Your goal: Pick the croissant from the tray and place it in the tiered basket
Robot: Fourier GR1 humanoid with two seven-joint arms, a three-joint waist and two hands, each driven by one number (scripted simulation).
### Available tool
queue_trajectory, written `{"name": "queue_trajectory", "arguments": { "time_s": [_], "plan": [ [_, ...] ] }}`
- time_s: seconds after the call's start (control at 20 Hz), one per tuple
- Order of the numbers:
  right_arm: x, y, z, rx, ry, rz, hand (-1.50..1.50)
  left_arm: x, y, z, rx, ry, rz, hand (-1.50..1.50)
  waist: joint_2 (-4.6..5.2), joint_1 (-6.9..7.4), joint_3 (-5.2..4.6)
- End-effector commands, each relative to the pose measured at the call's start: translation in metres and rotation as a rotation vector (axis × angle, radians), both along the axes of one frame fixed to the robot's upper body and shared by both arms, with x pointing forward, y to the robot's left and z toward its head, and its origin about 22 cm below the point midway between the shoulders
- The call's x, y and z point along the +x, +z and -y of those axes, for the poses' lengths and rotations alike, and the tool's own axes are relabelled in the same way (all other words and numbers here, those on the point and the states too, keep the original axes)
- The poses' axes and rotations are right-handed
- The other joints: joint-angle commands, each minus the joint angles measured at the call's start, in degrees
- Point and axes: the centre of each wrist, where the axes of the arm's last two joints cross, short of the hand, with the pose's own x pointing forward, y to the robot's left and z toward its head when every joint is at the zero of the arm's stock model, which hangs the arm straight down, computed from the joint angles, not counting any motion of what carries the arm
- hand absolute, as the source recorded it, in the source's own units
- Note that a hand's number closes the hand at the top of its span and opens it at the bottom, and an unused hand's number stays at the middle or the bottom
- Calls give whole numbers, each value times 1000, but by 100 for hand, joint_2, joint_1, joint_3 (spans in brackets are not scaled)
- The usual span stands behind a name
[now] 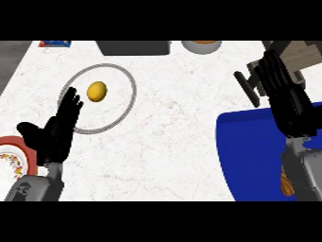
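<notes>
A sliver of ribbed golden-brown pastry, most likely the croissant point(286, 182), lies on the blue tray point(247, 146) at the near right, mostly hidden behind the robot's right forearm. It has not been picked up. The right hand point(289, 104) is raised above the tray's far edge, released, with fingers straight and pointing away and nothing in its grasp. It sits between the croissant and the tiered basket point(308, 53), whose wood-coloured shelf and dark frame show at the far right corner, partly covered by the fingers. Judging by this, the hand would need to come back toward the near side of the tray to reach the pastry, as the forearm now lies across it.

At the near left, the left hand point(55, 134) rests open, fingers up, holding nothing. Its fingertips overlap the rim of a round white plate point(129, 78) edged in grey, which carries a small yellow oval item point(97, 90). A red-rimmed patterned plate point(2, 150) peeks in at the near left corner.

Everything stands on a white marbled counter point(177, 118). Along its far edge are a dark grey container point(134, 47), a pale bowl point(201, 46) and a small blue packet point(55, 43). Grey floor shows to the left
</notes>
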Motion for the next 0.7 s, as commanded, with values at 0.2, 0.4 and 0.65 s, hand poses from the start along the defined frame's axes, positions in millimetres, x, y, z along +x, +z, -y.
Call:
{"name": "queue_trajectory", "arguments": {
  "time_s": [0.2, 0.4, 0.65],
  "plan": [
    [-53, -38, 95, 98, -734, -33, 150, -6, 19, -67, 347, 125, 59, 0, -86, -503, -147],
    [-124, -108, 153, -19, -1252, -377, -150, -11, 15, -73, 341, 154, 25, 0, 117, -944, -169],
    [-174, -119, 124, -29, -1581, -355, -150, -13, 17, -71, 391, 88, 16, 0, -32, -438, -208]
  ]
}}
